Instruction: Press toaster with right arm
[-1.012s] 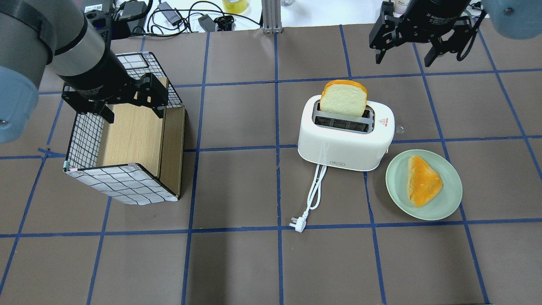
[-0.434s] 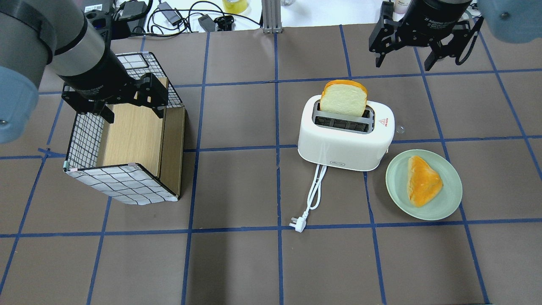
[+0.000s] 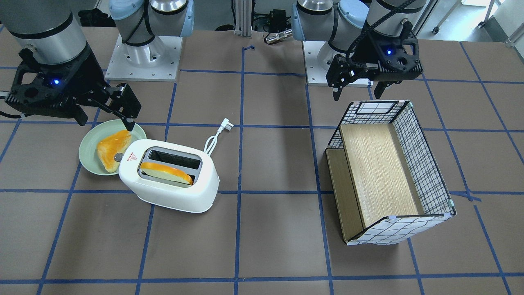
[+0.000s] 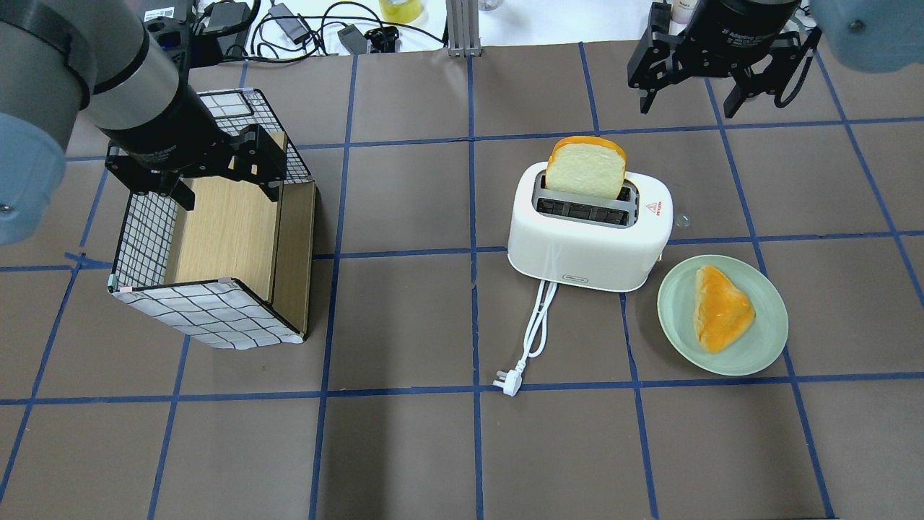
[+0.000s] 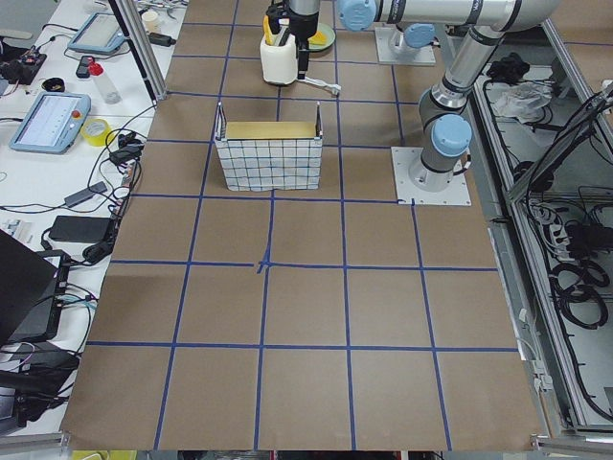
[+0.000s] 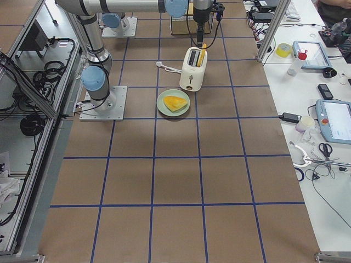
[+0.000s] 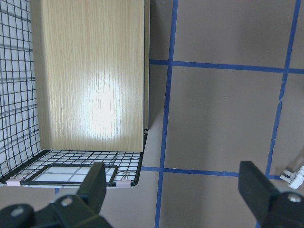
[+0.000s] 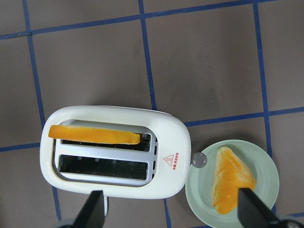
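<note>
While the right gripper (image 4: 686, 108) hangs high over the table (image 4: 404, 448) with its two fingers spread wide and nothing between them, you can see the toaster (image 4: 588, 238) standing untouched below it, right of the table's middle in the overhead view. Look down through the right wrist camera and you have the toaster's lever end and the plate framed between the two fingertips. The small grey lever (image 8: 198, 160) sits just off the white shell, close to the red triangle mark (image 8: 168, 159).

The pale green plate (image 4: 765, 347) lies just beside that end of the toaster, a little toward the robot, and a yellow-crusted piece of bread (image 4: 722, 307) lies on it. A slice of bread (image 4: 585, 167) stands upright in the slot farther from the robot and rises well clear of the toaster's top. The white cord (image 4: 538, 325) runs from the toaster's long side toward the robot and ends in a plug (image 4: 507, 381) lying loose on the table.

Your left gripper (image 4: 227, 191) is also wide open and holds nothing. It hovers over the wire basket (image 4: 216, 310), a black grid box with a wooden board inside and checked cloth at its ends. The basket is well apart from the toaster, on the robot's left.
</note>
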Controlling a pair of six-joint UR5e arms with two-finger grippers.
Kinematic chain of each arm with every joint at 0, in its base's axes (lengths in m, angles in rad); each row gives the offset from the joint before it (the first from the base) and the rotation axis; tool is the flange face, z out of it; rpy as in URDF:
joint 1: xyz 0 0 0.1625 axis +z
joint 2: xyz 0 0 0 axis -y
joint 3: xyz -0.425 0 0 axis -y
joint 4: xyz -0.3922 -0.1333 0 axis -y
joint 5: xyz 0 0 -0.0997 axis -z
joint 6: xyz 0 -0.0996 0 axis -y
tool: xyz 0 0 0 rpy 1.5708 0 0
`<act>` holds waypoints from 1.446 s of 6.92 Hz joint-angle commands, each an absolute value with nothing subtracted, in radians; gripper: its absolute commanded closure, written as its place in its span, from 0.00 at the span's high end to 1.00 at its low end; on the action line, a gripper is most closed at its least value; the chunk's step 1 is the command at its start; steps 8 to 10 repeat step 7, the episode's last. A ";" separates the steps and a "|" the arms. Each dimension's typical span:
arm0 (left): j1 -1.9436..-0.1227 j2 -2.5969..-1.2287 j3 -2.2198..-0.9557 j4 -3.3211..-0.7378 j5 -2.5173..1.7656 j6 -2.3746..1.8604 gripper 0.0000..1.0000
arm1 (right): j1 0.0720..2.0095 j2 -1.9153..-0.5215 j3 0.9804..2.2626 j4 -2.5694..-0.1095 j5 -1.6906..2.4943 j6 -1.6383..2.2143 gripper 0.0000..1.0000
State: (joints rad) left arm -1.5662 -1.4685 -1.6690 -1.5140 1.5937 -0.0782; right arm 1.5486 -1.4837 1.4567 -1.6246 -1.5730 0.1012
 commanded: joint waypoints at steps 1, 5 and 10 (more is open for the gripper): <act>-1.566 -1.468 -1.669 -1.514 1.594 -0.078 1.00 | 1.545 -1.483 1.459 -1.623 -1.594 0.084 1.00; -1.566 -1.468 -1.669 -1.514 1.594 -0.078 1.00 | 1.549 -1.483 1.466 -1.623 -1.563 0.089 1.00; -1.566 -1.468 -1.669 -1.514 1.594 -0.078 1.00 | 1.549 -1.483 1.466 -1.623 -1.572 0.089 1.00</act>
